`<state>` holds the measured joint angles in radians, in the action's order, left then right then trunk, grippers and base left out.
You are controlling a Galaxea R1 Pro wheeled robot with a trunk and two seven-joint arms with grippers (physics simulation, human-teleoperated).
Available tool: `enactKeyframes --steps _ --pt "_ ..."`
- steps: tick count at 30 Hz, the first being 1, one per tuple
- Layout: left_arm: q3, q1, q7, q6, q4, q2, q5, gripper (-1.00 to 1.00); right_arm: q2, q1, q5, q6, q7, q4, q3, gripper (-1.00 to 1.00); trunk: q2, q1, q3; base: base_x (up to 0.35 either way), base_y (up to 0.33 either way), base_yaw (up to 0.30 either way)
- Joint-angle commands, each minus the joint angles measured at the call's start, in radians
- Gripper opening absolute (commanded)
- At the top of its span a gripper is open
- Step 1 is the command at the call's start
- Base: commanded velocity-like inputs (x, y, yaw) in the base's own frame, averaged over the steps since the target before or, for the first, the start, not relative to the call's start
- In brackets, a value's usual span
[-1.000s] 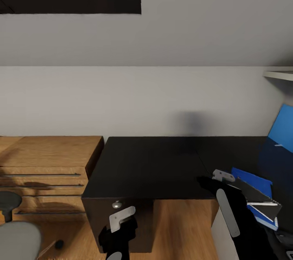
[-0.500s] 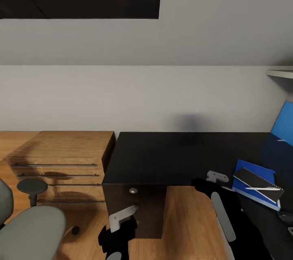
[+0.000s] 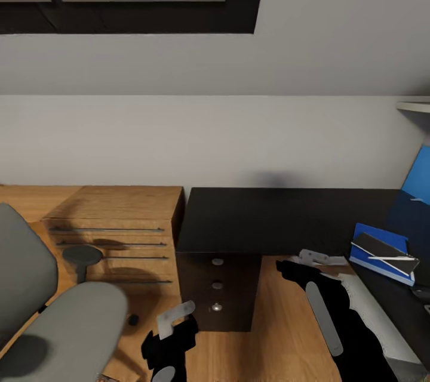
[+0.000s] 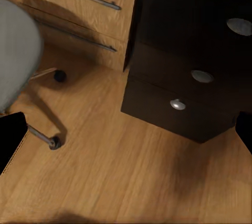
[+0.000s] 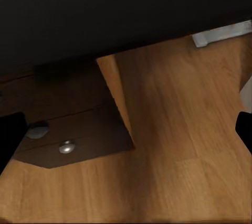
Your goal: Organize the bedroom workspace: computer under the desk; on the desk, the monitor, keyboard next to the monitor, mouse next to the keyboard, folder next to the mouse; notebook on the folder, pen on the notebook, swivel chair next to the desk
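Here the swivel chair sits at about 8 o'clock in the head view, its grey seat and back well apart from the bench. The left gripper hangs nearer to it, just clear of the seat's edge, jaws apart over bare floor; the wrist view shows a castor close below. A wooden dresser stands behind the chair, leaving open floor toward 6 o'clock, in front of the drawer unit. The right gripper also stands open, beside the bench edge. At 3 o'clock the folder carries the notebook and pen.
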<state>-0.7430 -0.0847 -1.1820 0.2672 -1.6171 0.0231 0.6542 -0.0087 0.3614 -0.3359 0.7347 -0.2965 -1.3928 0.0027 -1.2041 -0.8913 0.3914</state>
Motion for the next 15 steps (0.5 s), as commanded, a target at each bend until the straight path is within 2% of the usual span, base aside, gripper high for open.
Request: enactKeyframes --steps 1,7,11,15 --pt "0.002 -0.001 -0.006 0.01 -0.001 0.0 0.002 1.0 -0.001 0.001 -0.009 0.003 -0.009 -0.001 0.008 1.0 -0.001 0.0 0.001 -0.257 0.189 0.186" --pt "0.002 -0.001 -0.005 0.01 0.004 0.0 0.002 1.0 -0.001 0.001 -0.006 0.003 -0.01 0.01 0.02 1.0 -0.001 0.0 0.001 -0.185 0.102 0.217" --pt "0.0 -0.001 -0.005 0.002 0.044 -0.001 0.0 1.0 0.0 0.001 -0.006 -0.002 -0.012 0.057 0.032 1.0 0.013 0.008 -0.005 -0.024 0.011 0.057" --pt "-0.002 -0.001 -0.004 -0.038 0.071 -0.02 0.004 1.0 0.003 0.001 -0.007 -0.019 -0.009 0.1 0.054 1.0 0.041 0.023 -0.018 -0.008 0.004 0.019"
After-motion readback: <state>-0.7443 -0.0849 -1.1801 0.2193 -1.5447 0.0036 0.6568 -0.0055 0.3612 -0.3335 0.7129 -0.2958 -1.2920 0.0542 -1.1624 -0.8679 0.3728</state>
